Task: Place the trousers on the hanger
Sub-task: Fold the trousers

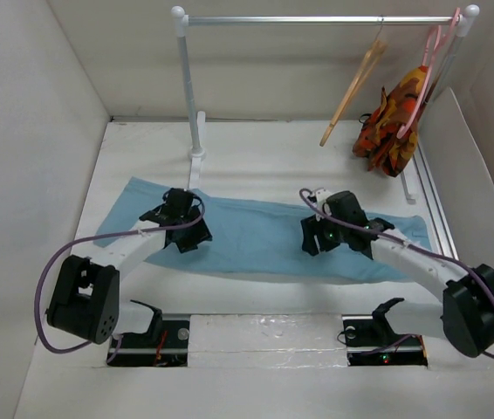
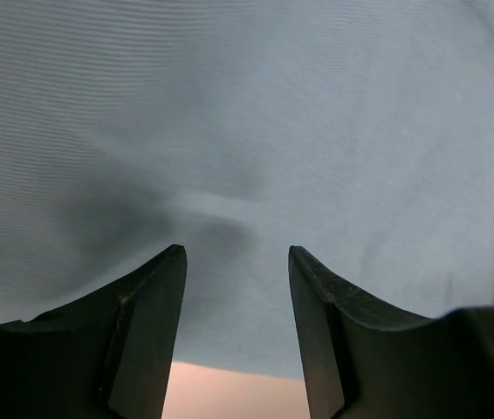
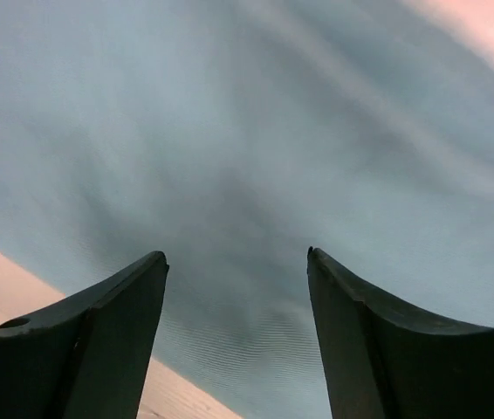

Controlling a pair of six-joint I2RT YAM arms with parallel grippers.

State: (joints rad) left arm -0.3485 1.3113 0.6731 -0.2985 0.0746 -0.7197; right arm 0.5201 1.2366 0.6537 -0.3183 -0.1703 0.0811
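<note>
The light blue trousers (image 1: pixel 256 237) lie flat across the middle of the table, legs stretched left to right. Over their left part my left gripper (image 1: pixel 180 227) points down, open, with only bare cloth (image 2: pixel 247 131) between its fingers (image 2: pixel 155 314). My right gripper (image 1: pixel 319 234) hovers over the right part, also open, and cloth (image 3: pixel 229 157) fills the gap between its fingers (image 3: pixel 352 332). The tan wooden hanger (image 1: pixel 352 92) hangs by its hook from the rail at the back right, away from both grippers.
A metal rail (image 1: pixel 317 19) on white posts (image 1: pixel 190 96) spans the back. A pink hanger (image 1: pixel 421 78) on it carries an orange patterned garment (image 1: pixel 391 127). White walls close in the left, right and back. Cables loop from both arms.
</note>
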